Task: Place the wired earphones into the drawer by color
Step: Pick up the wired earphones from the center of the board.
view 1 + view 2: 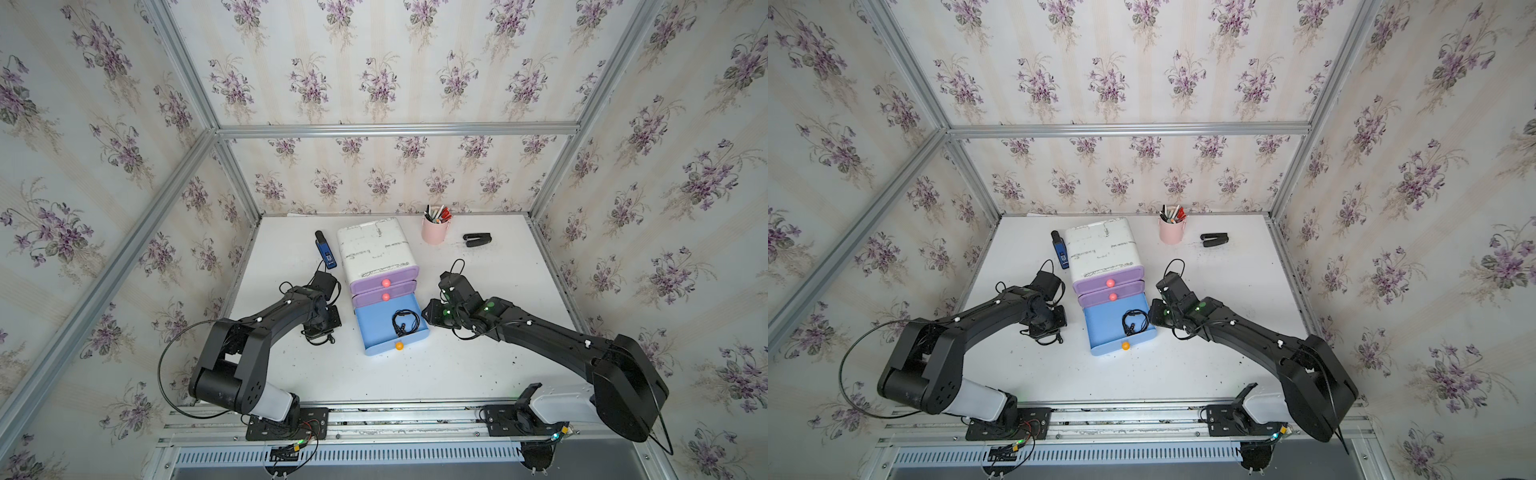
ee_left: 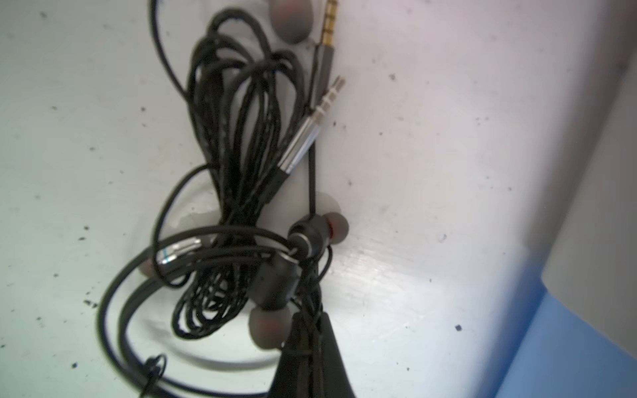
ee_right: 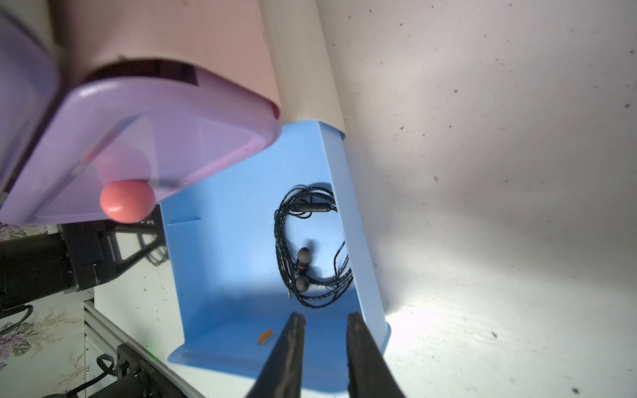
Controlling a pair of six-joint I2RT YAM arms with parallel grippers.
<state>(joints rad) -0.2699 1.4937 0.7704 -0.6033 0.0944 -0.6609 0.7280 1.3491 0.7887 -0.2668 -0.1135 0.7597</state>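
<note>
On the white desk [image 1: 415, 374], your left jaws are clamping black earphones [image 2: 234, 155] lying beside the open blue drawer [image 1: 370, 328], right jaws hanging apart by it, so lifting them across seems next.

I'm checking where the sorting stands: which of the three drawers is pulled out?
The bottom blue drawer, the one with the orange knob; black earphones lie in it. The two purple drawers above it, with pink knobs, are pushed in.
</note>
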